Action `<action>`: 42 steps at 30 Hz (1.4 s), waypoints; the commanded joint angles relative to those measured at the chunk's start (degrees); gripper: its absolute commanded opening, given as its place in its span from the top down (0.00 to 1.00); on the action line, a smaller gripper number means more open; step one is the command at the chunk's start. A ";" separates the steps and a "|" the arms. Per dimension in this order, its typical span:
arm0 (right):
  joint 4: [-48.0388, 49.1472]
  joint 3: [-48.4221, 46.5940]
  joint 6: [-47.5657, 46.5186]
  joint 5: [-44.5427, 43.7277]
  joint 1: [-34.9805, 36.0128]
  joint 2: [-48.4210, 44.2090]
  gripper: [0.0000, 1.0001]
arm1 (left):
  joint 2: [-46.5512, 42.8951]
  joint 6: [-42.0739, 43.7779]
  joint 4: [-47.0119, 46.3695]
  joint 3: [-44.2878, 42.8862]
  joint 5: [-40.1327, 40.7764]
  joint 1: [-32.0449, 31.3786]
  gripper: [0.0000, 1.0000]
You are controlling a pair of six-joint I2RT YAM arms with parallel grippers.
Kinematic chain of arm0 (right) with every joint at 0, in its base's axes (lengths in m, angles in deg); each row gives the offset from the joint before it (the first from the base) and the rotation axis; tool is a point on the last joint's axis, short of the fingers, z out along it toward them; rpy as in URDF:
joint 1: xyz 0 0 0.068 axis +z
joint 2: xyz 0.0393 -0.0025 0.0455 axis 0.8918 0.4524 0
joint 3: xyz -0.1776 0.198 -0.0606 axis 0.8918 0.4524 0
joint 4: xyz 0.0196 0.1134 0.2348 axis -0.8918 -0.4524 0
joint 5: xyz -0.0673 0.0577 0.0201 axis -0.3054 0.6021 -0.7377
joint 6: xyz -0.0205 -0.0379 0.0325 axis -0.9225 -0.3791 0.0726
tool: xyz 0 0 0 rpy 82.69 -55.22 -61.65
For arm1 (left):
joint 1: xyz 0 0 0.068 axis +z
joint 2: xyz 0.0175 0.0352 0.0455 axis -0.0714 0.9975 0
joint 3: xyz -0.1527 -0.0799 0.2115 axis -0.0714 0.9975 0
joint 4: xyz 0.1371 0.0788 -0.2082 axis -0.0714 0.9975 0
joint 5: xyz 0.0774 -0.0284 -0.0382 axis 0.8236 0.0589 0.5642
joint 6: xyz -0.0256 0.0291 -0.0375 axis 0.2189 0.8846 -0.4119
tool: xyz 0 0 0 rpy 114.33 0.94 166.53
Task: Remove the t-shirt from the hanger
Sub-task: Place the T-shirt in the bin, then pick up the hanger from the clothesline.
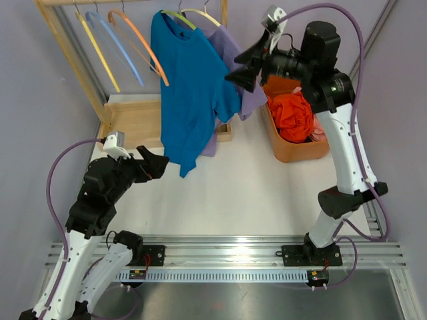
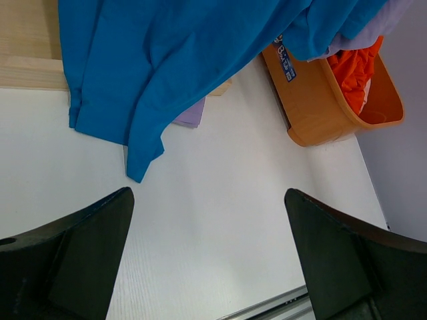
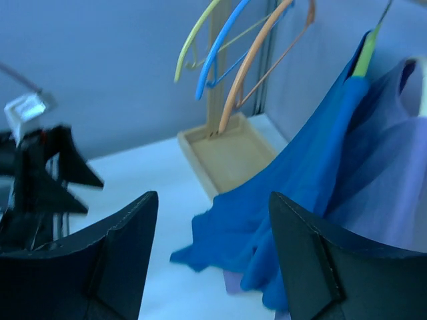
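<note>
A blue t-shirt [image 1: 190,93] hangs from a green hanger [image 1: 179,19] on the wooden rack, its hem drooping to the table. A lilac t-shirt [image 1: 243,87] hangs behind it on a cream hanger [image 1: 203,15]. My right gripper [image 1: 241,67] is open, held high at the blue shirt's right sleeve, and holds nothing. My left gripper [image 1: 159,163] is open and empty, low, just left of the blue shirt's hem. The blue shirt also shows in the left wrist view [image 2: 173,60] and in the right wrist view [image 3: 293,180].
Yellow, blue and orange bare hangers [image 1: 127,47] hang at the rack's left. The rack's wooden base tray [image 1: 133,120] sits behind the shirts. An orange basket [image 1: 297,143] with red clothes [image 1: 293,113] stands at the right.
</note>
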 commanded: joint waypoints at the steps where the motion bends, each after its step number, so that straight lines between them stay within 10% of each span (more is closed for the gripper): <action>1: 10.65 -7.40 12.91 -14.86 3.32 8.25 0.27 | -2.07 -2.30 -3.51 1.37 -0.06 0.02 0.01; 42: 22.07 -3.11 5.26 -29.57 7.29 14.94 0.36 | -3.31 -2.39 -2.98 3.04 1.53 0.02 0.01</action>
